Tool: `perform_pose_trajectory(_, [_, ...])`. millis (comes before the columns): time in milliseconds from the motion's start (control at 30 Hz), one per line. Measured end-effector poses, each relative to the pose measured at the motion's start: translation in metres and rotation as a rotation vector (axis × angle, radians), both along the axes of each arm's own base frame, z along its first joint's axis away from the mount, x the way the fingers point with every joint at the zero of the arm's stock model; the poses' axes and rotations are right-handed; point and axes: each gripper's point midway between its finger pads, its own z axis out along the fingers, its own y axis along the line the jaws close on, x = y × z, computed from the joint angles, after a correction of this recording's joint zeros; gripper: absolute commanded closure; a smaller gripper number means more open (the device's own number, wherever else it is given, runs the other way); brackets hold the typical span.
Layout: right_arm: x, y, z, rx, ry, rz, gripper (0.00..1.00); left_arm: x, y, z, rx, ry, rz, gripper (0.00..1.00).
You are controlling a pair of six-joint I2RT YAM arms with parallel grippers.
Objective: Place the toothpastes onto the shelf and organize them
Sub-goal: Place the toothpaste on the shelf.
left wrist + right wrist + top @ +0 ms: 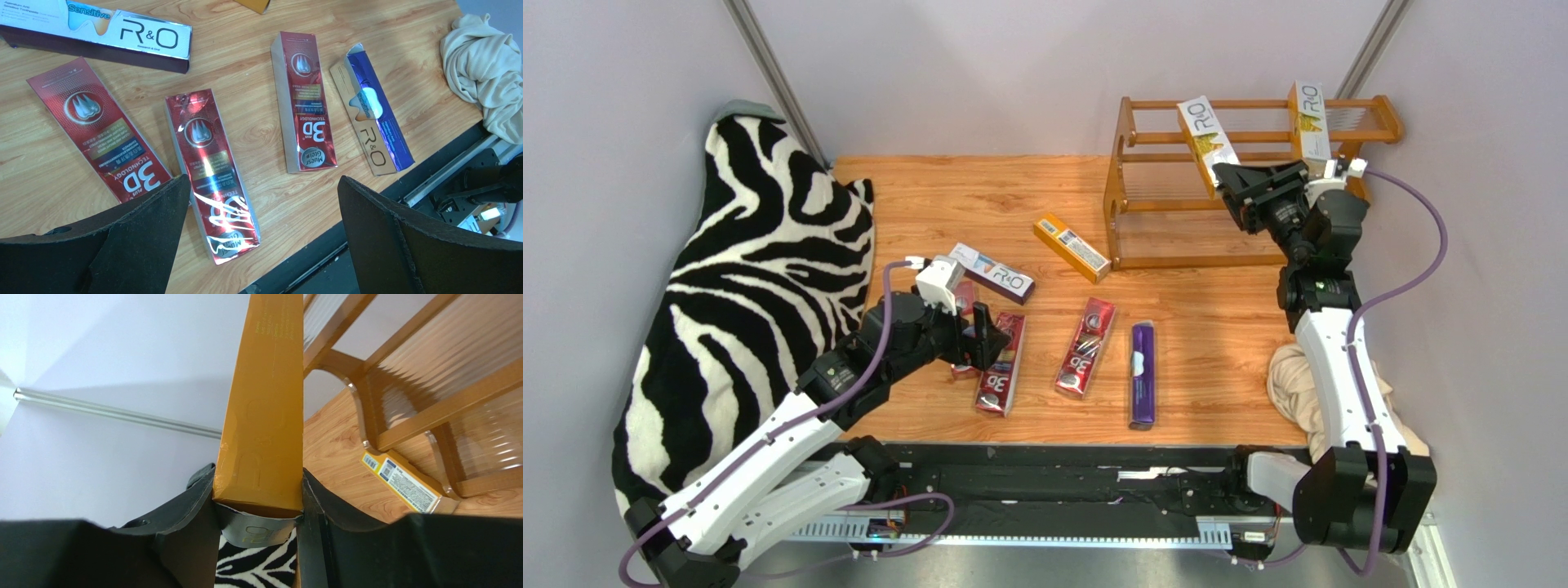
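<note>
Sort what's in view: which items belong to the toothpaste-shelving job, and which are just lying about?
Job: wooden shelf; R&O carton on the shelf; held carton in right gripper; orange-yellow carton, three red cartons, two purple cartons on the table.
Lying about: zebra-print blanket; beige cloth.

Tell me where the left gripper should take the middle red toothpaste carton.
Pinch the middle red carton across its narrow width at mid-length, from straight above. It lies flat on the table, long sides exposed, and the open left gripper hangs high over its far half with fingers either side.
</note>
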Motion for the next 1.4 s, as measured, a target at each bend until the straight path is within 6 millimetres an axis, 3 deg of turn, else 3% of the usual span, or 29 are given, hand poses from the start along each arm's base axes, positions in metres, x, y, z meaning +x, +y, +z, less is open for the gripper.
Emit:
perform_pose_trajectory(133, [0.004,-0.024,-0.011,0.032,0.022,-0.06,0.86,0.0,0.0,0.0,-0.001,-0.001,0.0,0.01])
perform_pose_trajectory(333, [0.01,-0.063,-0.01,0.068,-0.001,-0.145,0.86,0.002,-0.001,0.001,-0.004,-0.004,0.0,0.01])
perform_pose_trajectory(467, [0.016,-0.078,-0.02,0.084,0.02,-0.167,0.86,0.001,-0.003,0.001,-0.007,0.0,-0.011,0.01])
perform_pose_trajectory(600, [0.022,-0.083,-0.031,0.094,0.043,-0.165,0.86,0.0,-0.005,-0.001,-0.009,0.001,-0.017,0.01])
perform_pose_trajectory(1400, [0.031,-0.124,-0.044,0.114,0.012,-0.222,0.85,-0.003,-0.007,-0.005,-0.013,0.013,-0.035,0.01])
